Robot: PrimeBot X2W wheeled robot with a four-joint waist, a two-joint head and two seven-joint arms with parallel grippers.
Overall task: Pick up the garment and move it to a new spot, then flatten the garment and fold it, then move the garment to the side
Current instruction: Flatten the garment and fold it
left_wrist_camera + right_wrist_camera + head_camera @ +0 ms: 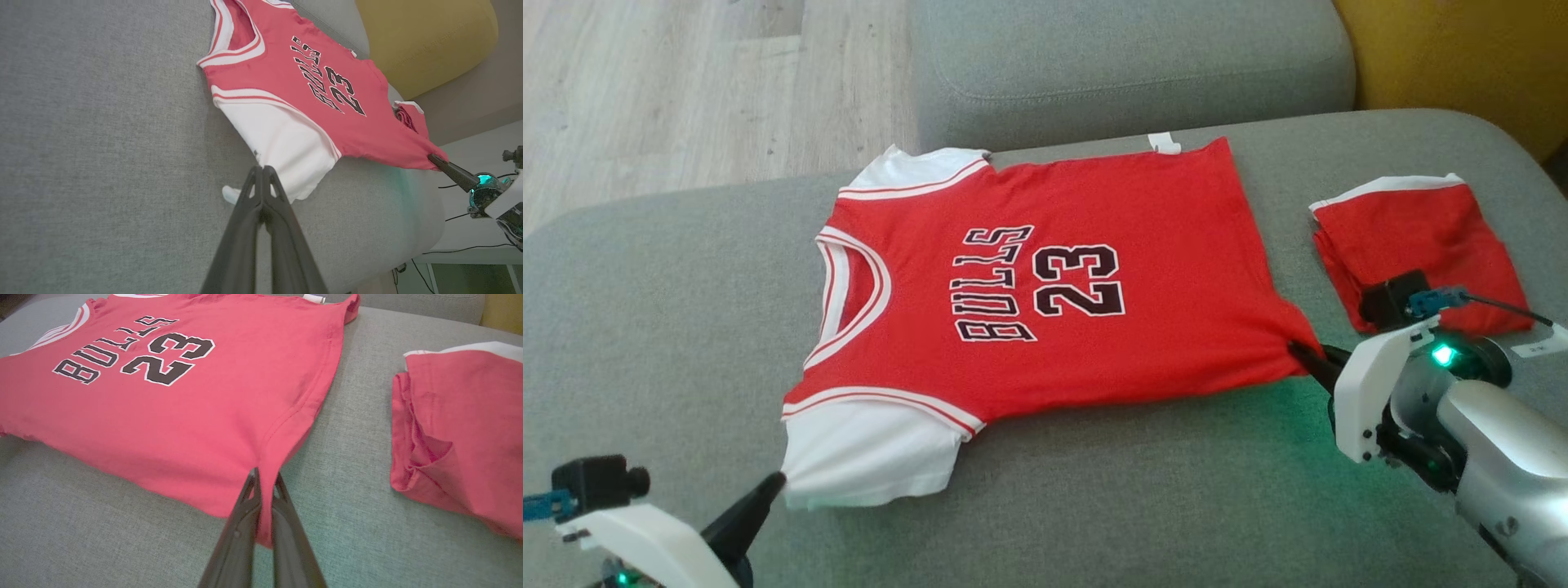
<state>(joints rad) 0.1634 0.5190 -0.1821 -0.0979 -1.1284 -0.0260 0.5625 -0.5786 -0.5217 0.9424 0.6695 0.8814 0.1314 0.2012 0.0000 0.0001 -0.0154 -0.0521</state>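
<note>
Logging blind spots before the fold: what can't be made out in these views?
- Head view: the folded garment, part of its near edge hidden behind the wrist of the right gripper.
- Right wrist view: the same garment, cut off by the right edge.
- Head view: white tag on the jersey, print too small.

The red fabric jersey (1160,245) has white sleeves, striped trim, black lettering; the folded red cloth (1413,237) has a white edge.

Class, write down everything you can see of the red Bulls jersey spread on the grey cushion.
The jersey is red fabric with white sleeves, a white-striped neckline and black "BULLS 23" lettering. It lies face up, nearly flat, on the grey cushion. The left tool pinches its near sleeve's corner; the right tool pinches a hem corner.
</note>
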